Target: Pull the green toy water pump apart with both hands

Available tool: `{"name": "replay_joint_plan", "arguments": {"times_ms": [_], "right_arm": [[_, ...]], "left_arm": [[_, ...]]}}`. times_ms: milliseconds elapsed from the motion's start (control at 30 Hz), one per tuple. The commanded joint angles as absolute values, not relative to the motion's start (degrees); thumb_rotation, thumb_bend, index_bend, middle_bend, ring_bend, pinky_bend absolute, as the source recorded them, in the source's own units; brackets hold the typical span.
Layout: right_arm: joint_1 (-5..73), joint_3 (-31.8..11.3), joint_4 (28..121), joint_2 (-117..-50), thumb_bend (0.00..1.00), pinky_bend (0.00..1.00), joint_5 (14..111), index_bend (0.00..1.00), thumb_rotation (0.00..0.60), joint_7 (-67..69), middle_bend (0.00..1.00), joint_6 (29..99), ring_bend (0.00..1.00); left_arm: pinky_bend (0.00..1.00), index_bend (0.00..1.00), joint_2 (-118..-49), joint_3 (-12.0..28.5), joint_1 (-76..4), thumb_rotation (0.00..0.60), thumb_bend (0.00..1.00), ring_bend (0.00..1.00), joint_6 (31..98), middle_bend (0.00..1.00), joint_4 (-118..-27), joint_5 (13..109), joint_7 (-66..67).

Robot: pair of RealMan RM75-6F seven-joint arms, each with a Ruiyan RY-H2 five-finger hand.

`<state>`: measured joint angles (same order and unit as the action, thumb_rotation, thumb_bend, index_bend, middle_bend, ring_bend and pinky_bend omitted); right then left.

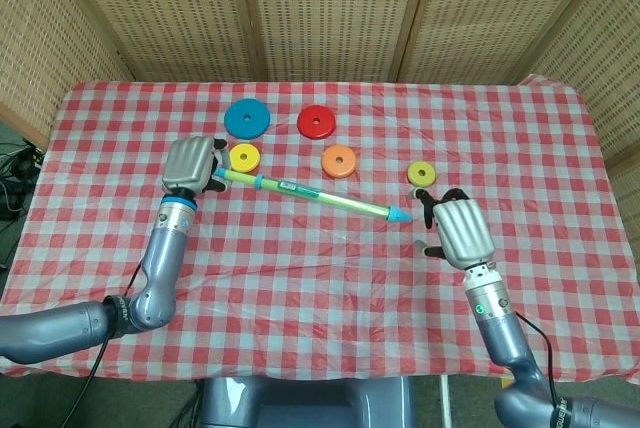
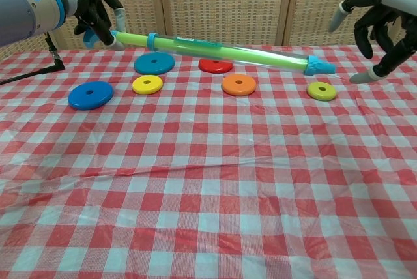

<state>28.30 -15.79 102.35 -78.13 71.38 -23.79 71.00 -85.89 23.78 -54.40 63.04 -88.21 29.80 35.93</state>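
STEP: second grasp pending | ITEM: green toy water pump (image 2: 228,52) held clear of the worktop (image 2: 208,181), handle end gripped in my left hand (image 2: 96,19) | RIGHT: my right hand (image 2: 381,21) just beside the blue tip, fingers spread, holding nothing | NEXT, as I judge it: close right on tip end, then draw hands apart.

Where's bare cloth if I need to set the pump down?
The near half of the tablecloth, in front of the discs, is bare. It is crowded at the far side: blue disc, yellow disc, orange disc and olive disc.
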Motion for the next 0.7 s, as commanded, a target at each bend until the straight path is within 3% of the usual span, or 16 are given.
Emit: {"name": "replay_joint_plan", "arguments": {"times_ms": [33, 267, 700], "right_arm": [[28.5, -15.7, 102.5, -78.5, 0.16, 0.42, 70.8, 0.36, 0.6, -24.0, 0.78, 71.1, 0.77], [29.2, -15.0, 103.5, -79.1, 0.19, 0.46, 69.2, 0.4, 0.6, -25.4, 0.89, 70.7, 0.86], [30.5, -14.5, 103.8, -81.0, 0.27, 0.48, 67.9, 0.42, 0.6, -27.1, 0.93, 71.1, 0.9]], "left_arm": [[0.77, 0.86, -85.9, 23.6, -54.6, 0.6, 0.57, 0.91, 63.2, 0.95, -88.2, 29.5, 35.9], [0.77, 0.86, -86.1, 23.1, -55.1, 0.6, 0.57, 0.91, 63.0, 0.95, -88.1, 28.4, 35.5], [0.77, 0.86, -85.5, 22.7, -55.7, 0.6, 0.57, 0.91, 63.4, 0.95, -89.9, 27.0, 35.2]]}}
